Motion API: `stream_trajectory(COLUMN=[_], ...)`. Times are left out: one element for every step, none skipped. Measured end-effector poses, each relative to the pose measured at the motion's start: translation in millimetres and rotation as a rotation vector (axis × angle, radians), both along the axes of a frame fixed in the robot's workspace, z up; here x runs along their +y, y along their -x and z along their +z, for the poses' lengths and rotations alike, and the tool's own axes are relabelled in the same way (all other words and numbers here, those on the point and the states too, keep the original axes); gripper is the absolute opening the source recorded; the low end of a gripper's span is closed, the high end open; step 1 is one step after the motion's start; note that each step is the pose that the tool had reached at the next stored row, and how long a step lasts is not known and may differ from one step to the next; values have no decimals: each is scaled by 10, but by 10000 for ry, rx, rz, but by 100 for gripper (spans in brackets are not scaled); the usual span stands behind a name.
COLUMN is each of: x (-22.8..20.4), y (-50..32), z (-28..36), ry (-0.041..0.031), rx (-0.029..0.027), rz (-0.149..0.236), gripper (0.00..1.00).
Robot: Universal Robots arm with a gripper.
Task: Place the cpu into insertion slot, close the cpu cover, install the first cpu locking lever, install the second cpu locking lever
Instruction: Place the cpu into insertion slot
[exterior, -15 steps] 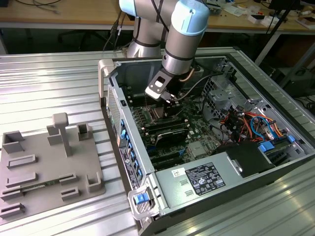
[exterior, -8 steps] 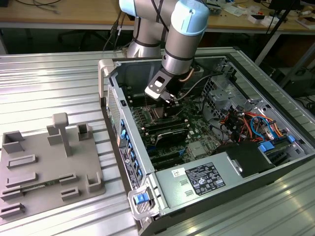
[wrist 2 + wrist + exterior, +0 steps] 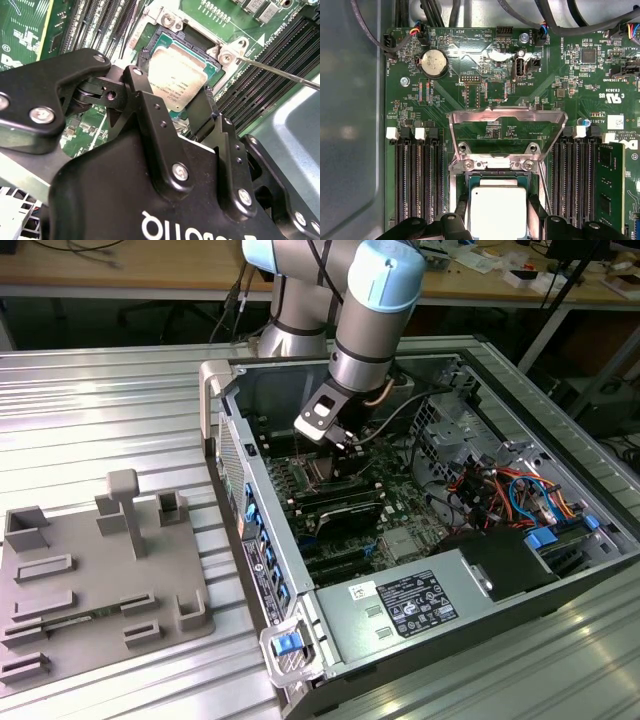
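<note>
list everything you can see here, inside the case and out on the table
cpu: one, silver-grey, at the insertion slot
insertion slot: one, dark, on the motherboard
cpu cover: one, silver, swung open
memory slots: several, black, on both sides of the slot
coin battery: one, silver, on the motherboard
motherboard: one, green, inside the case
computer case: one, grey, open, on the table
power supply: one, grey with a white label, in the case
fixture tray: one, grey, at the exterior view's left
table: one, ribbed silver
arm: one, silver and light blue, reaching into the case
gripper: one, black, closed on the cpu
</note>
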State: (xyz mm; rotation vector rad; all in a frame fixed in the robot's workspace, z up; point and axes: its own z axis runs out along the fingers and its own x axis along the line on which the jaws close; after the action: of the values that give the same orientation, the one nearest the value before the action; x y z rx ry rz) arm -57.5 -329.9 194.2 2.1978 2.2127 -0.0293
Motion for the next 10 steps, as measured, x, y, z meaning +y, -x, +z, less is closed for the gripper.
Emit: stream_trajectory(x=[0, 0, 0, 0, 0, 0, -1, -1, -1, -1], y=[-1, -2, -3, -3, -3, -5, -7, -7, -7, -7], z=[0, 0, -1, -2, -2, -3, -3, -3, -3, -3], ry=[0, 1, 1, 1, 1, 1, 1, 1, 3, 3], rx=[0, 1, 1, 0, 1, 1, 1, 2, 1, 1], rz=[0, 0, 1, 1, 1, 1, 1, 0, 0, 0], gripper=[55, 55, 55, 55, 55, 55, 55, 55, 55, 55])
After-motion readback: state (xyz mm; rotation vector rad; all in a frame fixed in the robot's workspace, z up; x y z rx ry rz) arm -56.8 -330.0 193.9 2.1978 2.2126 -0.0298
